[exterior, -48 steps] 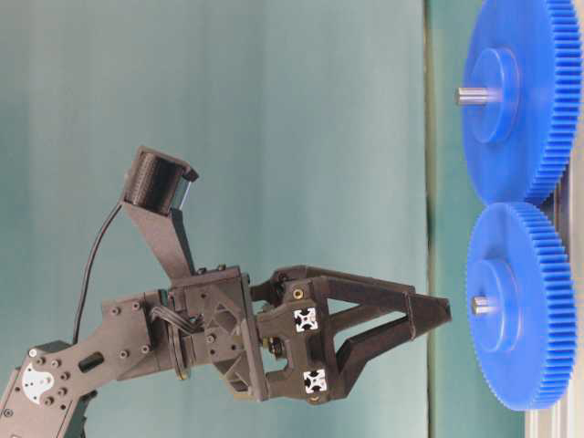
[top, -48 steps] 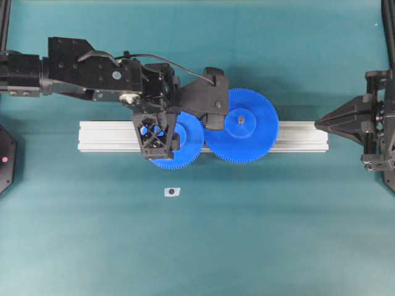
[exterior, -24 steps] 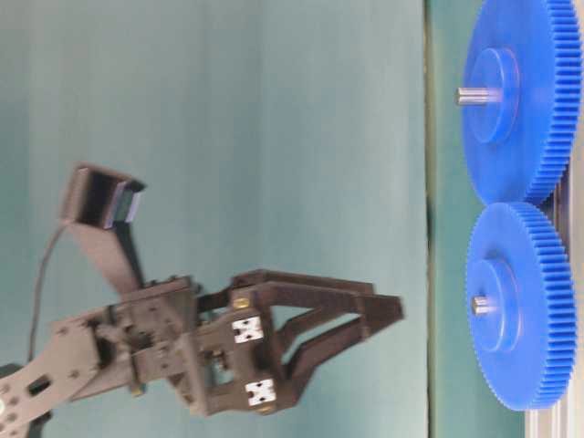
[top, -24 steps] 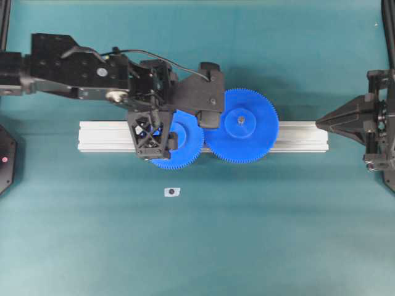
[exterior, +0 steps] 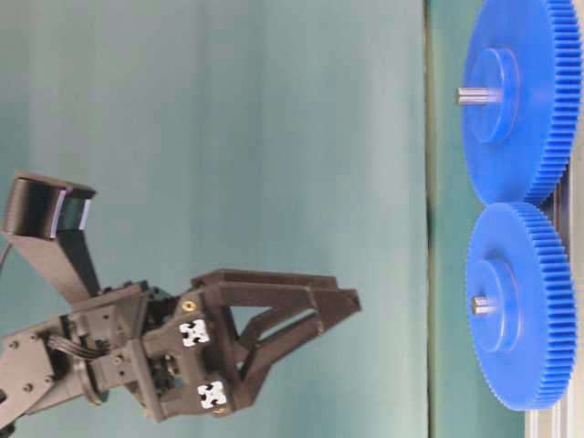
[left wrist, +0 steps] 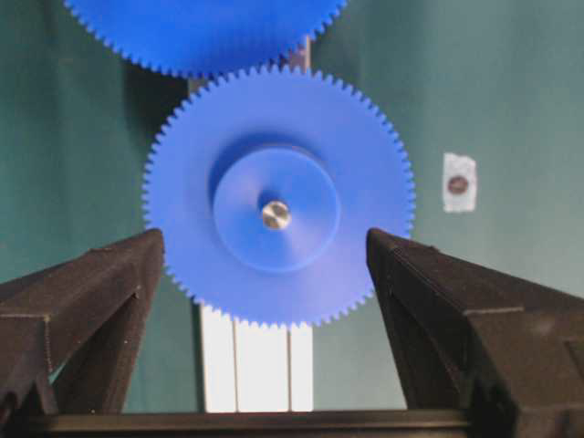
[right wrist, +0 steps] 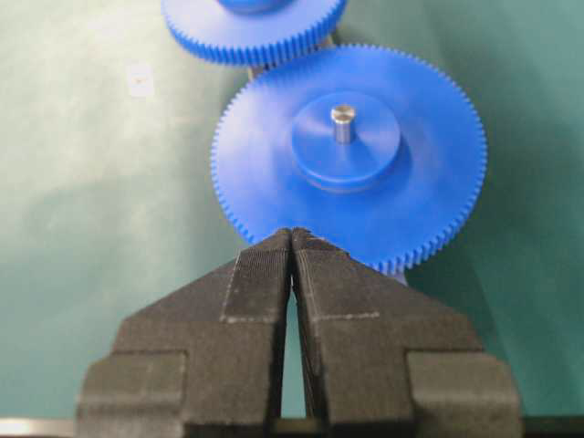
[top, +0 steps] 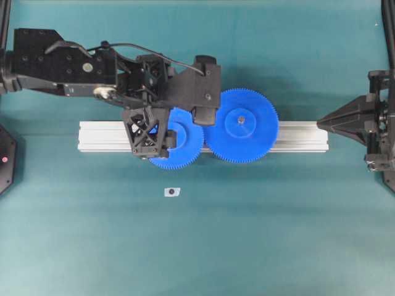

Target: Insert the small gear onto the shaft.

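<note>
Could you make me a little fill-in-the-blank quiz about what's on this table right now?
1. Both gears are coloured ____.
2. The small gear sits on a metal ____ alongside the big gear.
3. The left gripper is ____ and holds nothing.
4. The right gripper has its fingers pressed ____.

Missing words: blue; rail; open; together

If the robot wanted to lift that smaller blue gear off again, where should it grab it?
Probably across the toothed rim, coming straight down from above. The small gear lies flat on the aluminium rail, seated on its pin, so its faces are hard to reach. The left gripper is open above it, its fingers flanking the rim. The raised round hub is a narrower alternative.
</note>
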`<state>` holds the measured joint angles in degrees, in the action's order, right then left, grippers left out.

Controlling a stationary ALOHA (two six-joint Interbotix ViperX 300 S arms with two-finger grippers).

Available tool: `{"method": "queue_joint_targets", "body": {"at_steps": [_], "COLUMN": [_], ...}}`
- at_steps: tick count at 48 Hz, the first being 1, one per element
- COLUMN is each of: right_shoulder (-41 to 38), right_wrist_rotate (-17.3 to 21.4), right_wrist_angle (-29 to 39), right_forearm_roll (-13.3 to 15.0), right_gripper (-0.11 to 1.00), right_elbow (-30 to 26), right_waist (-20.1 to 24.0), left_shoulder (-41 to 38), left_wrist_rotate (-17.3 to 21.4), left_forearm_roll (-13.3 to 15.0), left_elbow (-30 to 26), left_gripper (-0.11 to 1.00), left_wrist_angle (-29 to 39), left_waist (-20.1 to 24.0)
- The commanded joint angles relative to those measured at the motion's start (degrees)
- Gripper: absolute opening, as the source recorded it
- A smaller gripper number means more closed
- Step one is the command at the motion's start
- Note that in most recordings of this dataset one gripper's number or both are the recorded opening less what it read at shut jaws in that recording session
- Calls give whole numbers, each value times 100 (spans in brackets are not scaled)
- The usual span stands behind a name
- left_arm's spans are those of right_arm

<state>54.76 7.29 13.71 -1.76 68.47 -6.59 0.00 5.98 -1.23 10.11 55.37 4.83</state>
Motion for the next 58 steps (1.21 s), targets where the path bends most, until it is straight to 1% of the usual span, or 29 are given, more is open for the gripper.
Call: {"method": "queue_joint_targets", "body": {"at_steps": [1, 16, 58], "right_shoulder": [-35, -26, -35], "right_wrist_rotate": [62, 62, 62], "right_wrist_angle": [-18, -18, -18], "right_forearm_roll": [0, 0, 0], "right_gripper": [9, 9, 9], "right_elbow": [-53, -53, -53], "right_waist": [-18, -9, -18], "left_shoulder": [237, 237, 202], "left_wrist_rotate": [9, 0, -9], "left_forearm_roll": [-9, -9, -9], "left_elbow": [-158, -132, -123], "left_gripper": [84, 84, 84], "left_wrist_angle": [-18, 88, 88], "left_waist": [-18, -18, -62]}}
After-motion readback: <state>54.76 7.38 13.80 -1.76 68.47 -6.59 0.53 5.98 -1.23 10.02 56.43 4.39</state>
